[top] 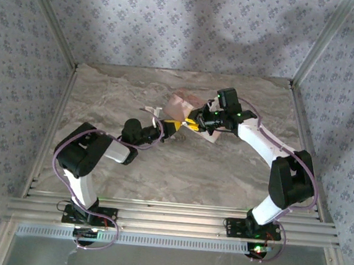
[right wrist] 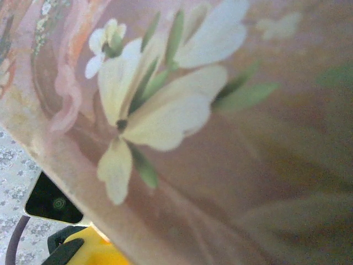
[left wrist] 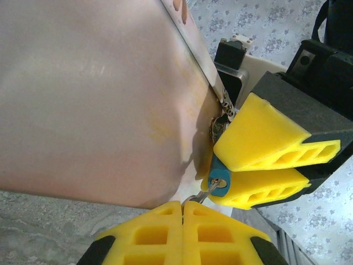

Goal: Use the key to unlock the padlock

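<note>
- Two grippers are meeting at the padlock (left wrist: 219,175), which is hanging just beside the pink floral box (left wrist: 94,99), above the surface (left wrist: 33,232).
- Right gripper (left wrist: 213,165) is clamping the blue body, keyhole facing the left arm.
- Left gripper (left wrist: 182,208) is pinching the key (left wrist: 201,194) between closed fingers, with the shaft lined up on the keyhole and the tip at it. Depth I cannot tell.

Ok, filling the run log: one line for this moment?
left gripper shut on key | right gripper shut on blue padlock | key tip at padlock
</note>
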Controlling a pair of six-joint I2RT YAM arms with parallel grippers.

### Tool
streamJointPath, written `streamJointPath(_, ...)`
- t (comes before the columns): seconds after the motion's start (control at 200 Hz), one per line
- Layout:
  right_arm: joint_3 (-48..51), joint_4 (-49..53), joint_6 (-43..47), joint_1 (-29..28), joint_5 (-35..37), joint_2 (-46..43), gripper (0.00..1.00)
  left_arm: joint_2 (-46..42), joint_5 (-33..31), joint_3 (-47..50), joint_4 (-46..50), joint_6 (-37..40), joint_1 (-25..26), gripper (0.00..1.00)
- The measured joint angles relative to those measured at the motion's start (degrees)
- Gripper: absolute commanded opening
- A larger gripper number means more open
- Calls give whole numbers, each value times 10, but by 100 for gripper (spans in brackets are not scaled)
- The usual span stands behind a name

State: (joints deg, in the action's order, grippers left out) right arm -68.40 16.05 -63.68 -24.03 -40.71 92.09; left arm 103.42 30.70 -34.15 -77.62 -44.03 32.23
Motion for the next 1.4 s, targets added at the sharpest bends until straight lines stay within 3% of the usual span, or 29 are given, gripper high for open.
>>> streamJointPath(0.834, -3, 41, 54, -5, 53, 8, 0, -1, 5, 7, 5, -13, 41, 0)
streamJointPath(1.224, -4, 23, 117, -1, 63, 57, 0, -3, -19, 84, -2, -4, 6, 0)
streamJointPath(1.399, -3, -5, 195, 0, 123, 112, 0, -38, -16, 115, 16, 14, -4, 0)
